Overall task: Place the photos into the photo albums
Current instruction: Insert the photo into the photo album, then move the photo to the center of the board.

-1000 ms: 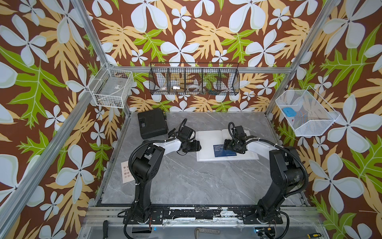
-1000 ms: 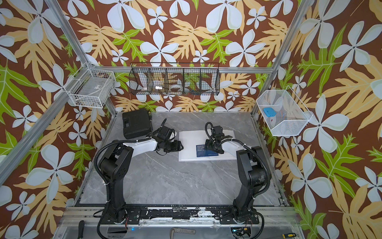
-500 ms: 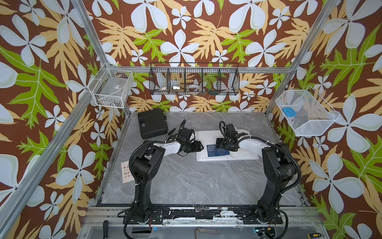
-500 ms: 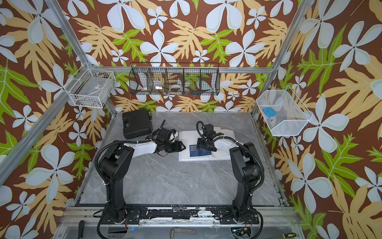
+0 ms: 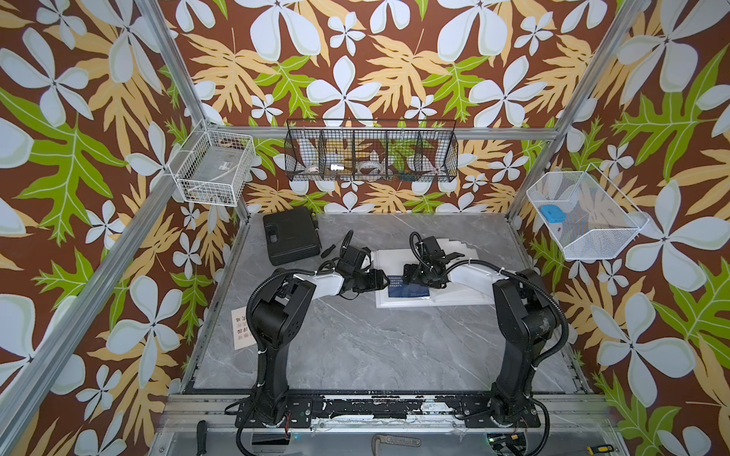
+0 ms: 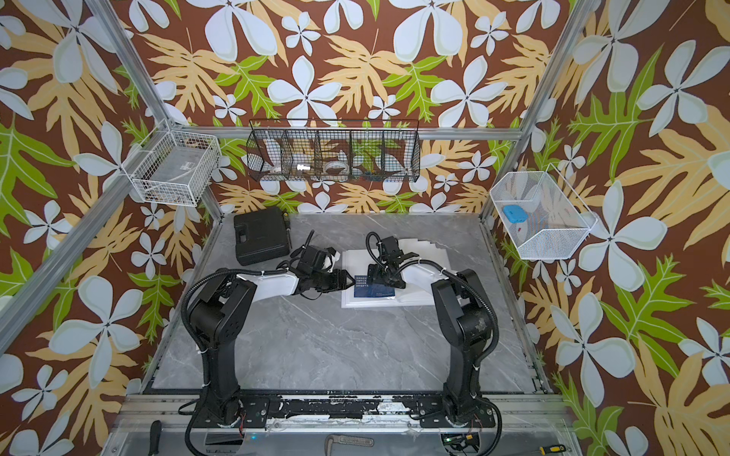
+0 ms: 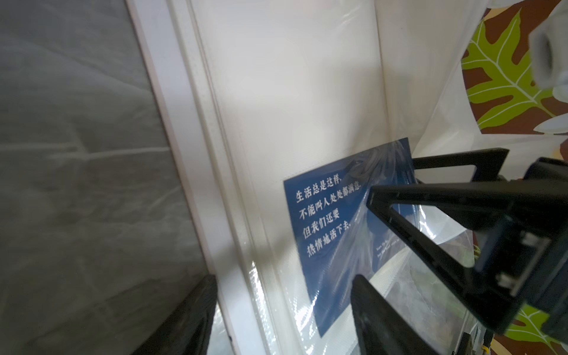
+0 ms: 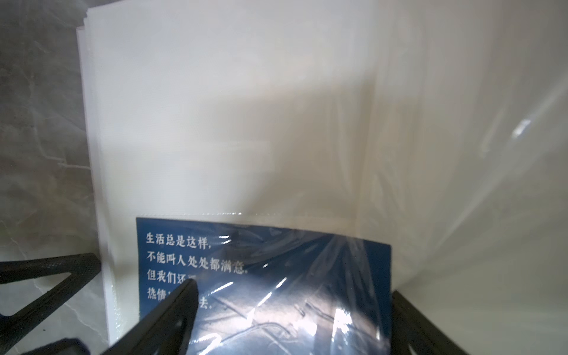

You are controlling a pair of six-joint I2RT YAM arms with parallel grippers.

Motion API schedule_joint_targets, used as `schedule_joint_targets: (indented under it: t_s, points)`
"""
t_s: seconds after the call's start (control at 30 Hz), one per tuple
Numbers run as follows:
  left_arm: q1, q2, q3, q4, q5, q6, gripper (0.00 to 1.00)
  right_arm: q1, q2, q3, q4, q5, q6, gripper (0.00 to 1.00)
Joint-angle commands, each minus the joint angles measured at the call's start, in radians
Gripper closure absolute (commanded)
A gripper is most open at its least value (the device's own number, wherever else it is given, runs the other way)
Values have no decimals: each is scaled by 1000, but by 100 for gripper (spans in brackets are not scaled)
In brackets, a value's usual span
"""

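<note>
Flanking the navy blue printed card [image 5: 409,291], apparently sleeved in the large white album [image 5: 391,262], my left gripper [image 5: 385,278] and right gripper [image 5: 407,273] stand spread; cream card [image 5: 241,327] pending.

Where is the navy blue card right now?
In a top view the navy blue card lies on the left page of the open white album, toward its near edge, between the left gripper and right gripper.
</note>
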Motion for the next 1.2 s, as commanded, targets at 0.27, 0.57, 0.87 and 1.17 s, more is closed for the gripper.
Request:
schedule_joint_targets:
  t_s: [0.27,0.57,0.87,1.17]
  points:
    - [-3,-6,-25,-127,-11,-27,29,-18,-21,-3,-59,-27,-32,10]
    - [6,-70,-57,-128,-67,-32,28,-141,-114,-97,-20,38,-59,10]
    - [67,-245,-107,-145,-218,-96,25,-196,-163,-79,30,-28,-103,10]
    - [336,-457,-285,-190,-279,-209,17,-150,-95,28,-16,-58,-94,14]
